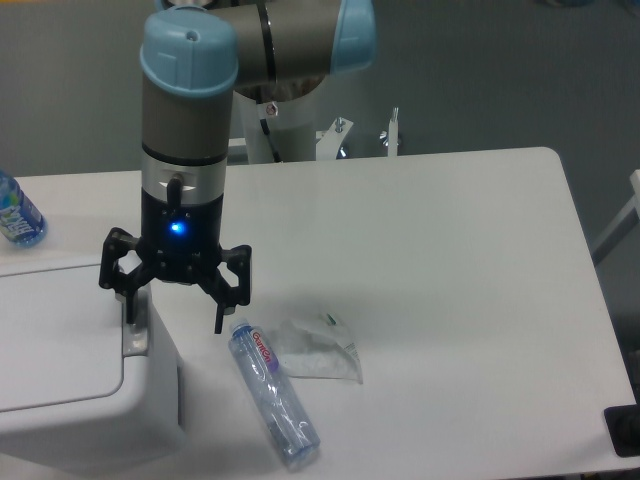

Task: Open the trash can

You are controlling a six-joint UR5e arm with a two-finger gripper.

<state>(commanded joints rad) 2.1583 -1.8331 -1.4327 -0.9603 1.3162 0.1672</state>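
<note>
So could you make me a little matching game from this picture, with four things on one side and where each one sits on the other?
Things:
1. trash can
2. clear bottle
3. blue bottle
4. claw

Places:
A. far left edge of the table, partly out of view
B. lying on its side near the front, beside a crumpled plastic wrapper
C. open, straddling the right rim of the bin
D. front left corner, lid shut

Pairs: 1-D, 2-B, 3-A, 4-C
</note>
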